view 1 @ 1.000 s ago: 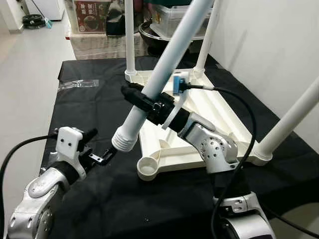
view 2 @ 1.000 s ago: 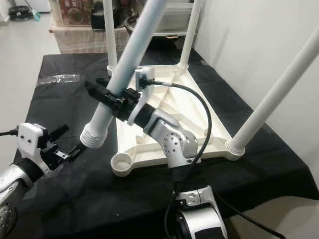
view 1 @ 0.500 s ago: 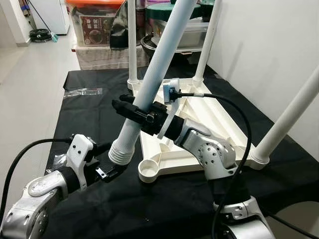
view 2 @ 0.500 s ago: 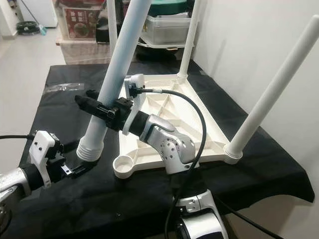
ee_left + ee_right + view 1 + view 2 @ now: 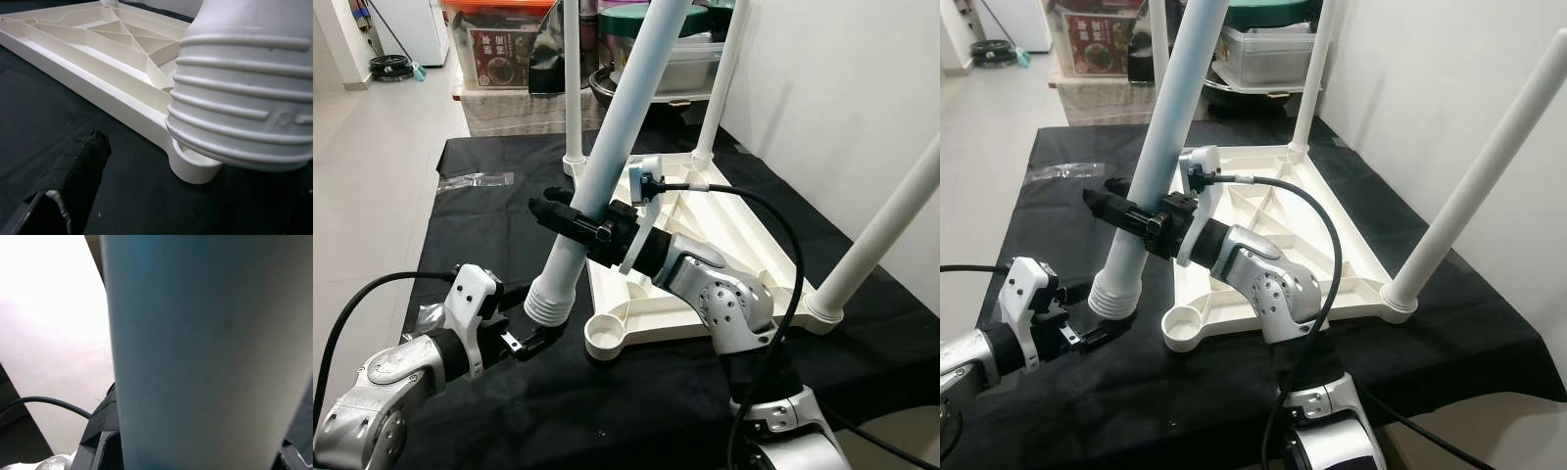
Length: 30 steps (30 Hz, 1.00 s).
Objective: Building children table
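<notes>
The white tabletop (image 5: 724, 235) lies upside down on the black cloth (image 5: 489, 215). White legs stand in three of its corners, such as one at the right (image 5: 881, 235). The near-left corner socket (image 5: 605, 333) is empty. My right gripper (image 5: 570, 220) is shut on the fourth leg (image 5: 607, 157), which is tilted. Its ribbed end (image 5: 548, 302) hangs well above the cloth, left of the empty socket (image 5: 195, 166). My left gripper (image 5: 533, 323) is open at that ribbed end (image 5: 244, 88). One black finger (image 5: 73, 176) shows below it; whether it touches the leg is unclear.
A clear plastic bag (image 5: 470, 181) lies on the cloth at the far left. Boxes and pots (image 5: 499, 49) are stacked behind the table. A white wall (image 5: 842, 98) runs close along the right side. The cloth's left edge (image 5: 426, 245) drops to the floor.
The camera has shifted. My left gripper has come up under the leg's ribbed end. The leg now stands a little steeper, its end lower and further left.
</notes>
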Available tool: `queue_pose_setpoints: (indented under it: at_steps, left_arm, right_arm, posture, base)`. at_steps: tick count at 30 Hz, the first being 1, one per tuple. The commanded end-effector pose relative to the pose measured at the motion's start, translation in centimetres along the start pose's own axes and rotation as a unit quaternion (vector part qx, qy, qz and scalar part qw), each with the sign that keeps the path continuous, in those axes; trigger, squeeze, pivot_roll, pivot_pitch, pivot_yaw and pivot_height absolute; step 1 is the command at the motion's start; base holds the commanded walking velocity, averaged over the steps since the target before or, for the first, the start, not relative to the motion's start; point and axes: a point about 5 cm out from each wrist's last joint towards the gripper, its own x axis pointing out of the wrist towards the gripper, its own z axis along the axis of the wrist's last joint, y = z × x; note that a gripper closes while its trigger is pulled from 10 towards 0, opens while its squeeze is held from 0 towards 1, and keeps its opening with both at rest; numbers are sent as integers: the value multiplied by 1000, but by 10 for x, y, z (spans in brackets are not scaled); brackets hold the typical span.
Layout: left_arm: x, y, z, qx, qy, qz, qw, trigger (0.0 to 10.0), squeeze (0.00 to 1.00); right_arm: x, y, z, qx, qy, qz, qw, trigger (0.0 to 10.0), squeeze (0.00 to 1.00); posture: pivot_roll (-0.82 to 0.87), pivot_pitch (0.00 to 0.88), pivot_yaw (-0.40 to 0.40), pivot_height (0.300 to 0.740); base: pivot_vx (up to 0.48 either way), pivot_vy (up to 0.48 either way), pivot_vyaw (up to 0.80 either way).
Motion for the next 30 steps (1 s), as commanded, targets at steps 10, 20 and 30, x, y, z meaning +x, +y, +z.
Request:
queue_pose_setpoints:
  at_steps: [10,20,30]
  left_arm:
    - [12,-32,25,27,-53,-109,992,10000,0]
    - [7,-31,15,33,-31,-88,995,10000,0]
    - [3,-23,16,43,-29,-63,997,10000,0]
  right_arm:
    - [7,-5,-18,20,35,-39,998,10000,0]
    - [-3,-22,11,36,-8,-61,997,10000,0]
    - [-21,-15,45,15,-26,21,999,10000,0]
  posture:
    - [76,0,-68,740]
    - [74,0,-67,740]
    - [70,0,-68,740]
  base:
    - [0,0,0]
    - [0,0,0]
    - [0,0,0]
